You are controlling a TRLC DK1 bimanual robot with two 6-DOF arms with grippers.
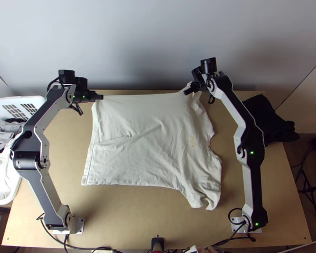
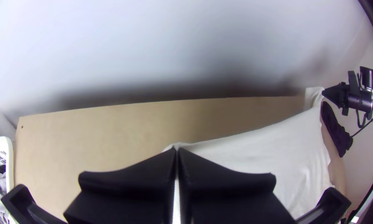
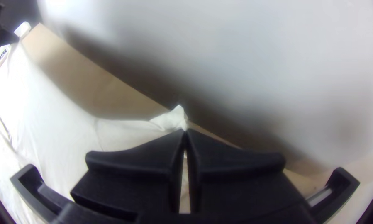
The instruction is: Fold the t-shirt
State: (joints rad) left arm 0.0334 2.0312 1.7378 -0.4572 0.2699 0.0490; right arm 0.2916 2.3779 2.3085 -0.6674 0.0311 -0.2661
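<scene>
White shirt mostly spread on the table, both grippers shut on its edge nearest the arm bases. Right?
Wrong edge. Top view: left gripper and right gripper are on the far edge, by the wall. Shut on it, yes; shirt mostly spread on the table, yes.

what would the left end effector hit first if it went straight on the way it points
Probably the wooden tabletop near its far edge, though the wall could come first; depth is unclear.
</scene>
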